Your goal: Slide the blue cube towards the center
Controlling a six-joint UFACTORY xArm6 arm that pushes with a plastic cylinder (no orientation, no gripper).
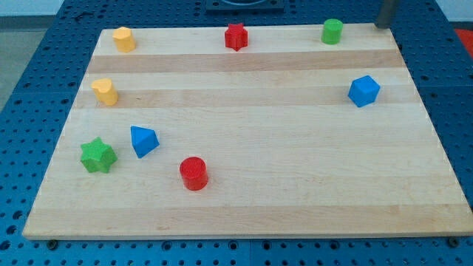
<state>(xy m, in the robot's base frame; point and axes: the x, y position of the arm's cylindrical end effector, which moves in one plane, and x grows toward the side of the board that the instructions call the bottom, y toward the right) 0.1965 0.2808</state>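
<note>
Wooden board (244,199): pale planks, filling most of the view, lying on a blue perforated table (29,52).
Red cylinder (194,174): nearest block, upright, toward the view's bottom, left of the middle.
Green star (97,155): close to the board's left edge, just beside the blue triangular block.
Blue triangular block (143,140): a wedge-like piece to the star's right — near it, not touching.
Yellow block, lower (105,91): rounded shape I cannot make out exactly, on the left side, above the star.
Blue cube (363,91): the task's block, far over on the view's right near the board's right edge, well apart from the board's centre and from every other block.
Yellow block, upper (123,38): top left corner area.
Red star (236,36): top edge, about mid-width.
Green cylinder (332,31): top edge, right of the red star.
My tip (382,26): dark rod at the top right corner — no pincer here to be clenched or released; it stands above the blue cube, well apart, touching no block.
</note>
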